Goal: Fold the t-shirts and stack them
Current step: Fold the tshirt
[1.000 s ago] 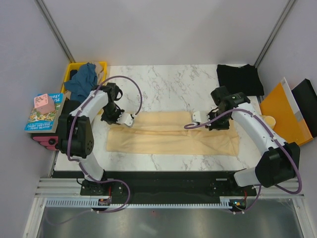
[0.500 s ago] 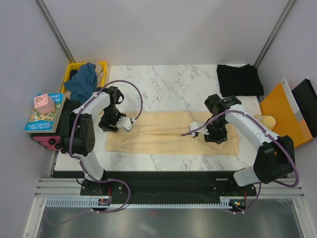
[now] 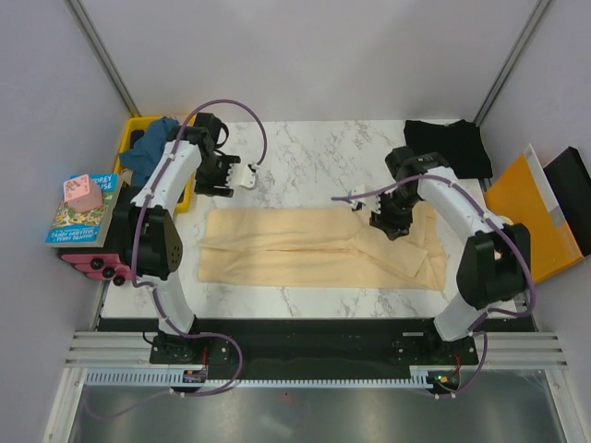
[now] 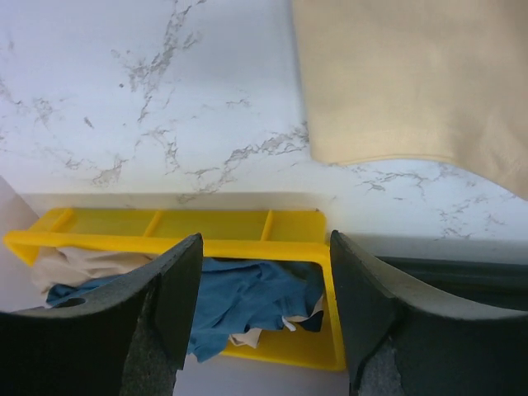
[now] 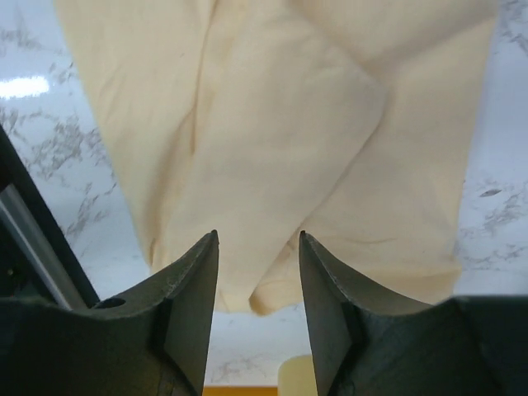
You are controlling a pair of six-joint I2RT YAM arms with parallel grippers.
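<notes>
Lying flat across the middle of the marble table, the cream-yellow t-shirt forms a long folded band. The black t-shirt sits at the far right corner. The teal-blue t-shirt is bunched in the yellow crate, far left. Near the crate, the left gripper gapes wide, empty. The right gripper hangs over the cream-yellow t-shirt's right end, jaws parted, gripping nothing.

Marble table: cream shirt, black shirt

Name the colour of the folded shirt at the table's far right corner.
Black shirt, best seen in the top external view.
</notes>
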